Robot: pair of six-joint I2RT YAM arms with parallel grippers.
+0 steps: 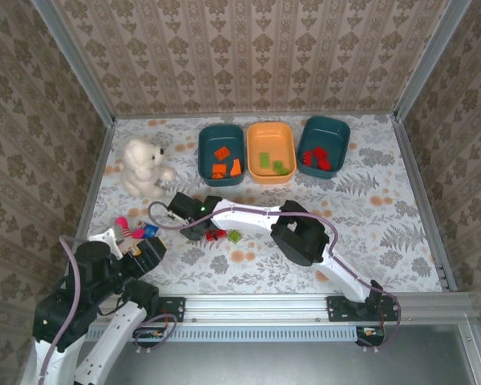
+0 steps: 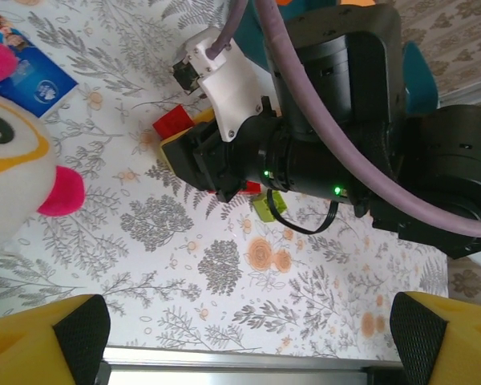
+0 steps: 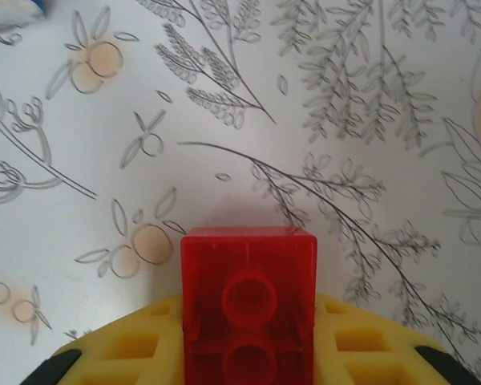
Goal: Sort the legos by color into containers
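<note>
While L gripper [image 2: 244, 337] is hovering by the table's near edge w/ fingers spread wide, R gripper [image 1: 202, 231] is clamping a red lego [image 3: 248, 305] mid-table, a green lego [image 1: 235, 236] lying just beside. Farther back, bins are sitting in a row: left teal bin [image 1: 204, 148] holding orange legos [image 1: 224, 164], orange bin [image 1: 271, 128] green ones, right teal bin [image 1: 341, 132] red ones.

The lego [image 3: 248, 313] is red, the jaws yellow; the counter [image 1: 385, 208] is white, printed with grey leaf sprigs and pale orange blossoms.

Top camera looks down over the table [image 1: 385, 224]; wrist cameras (right nearest) face its surface closely.
</note>
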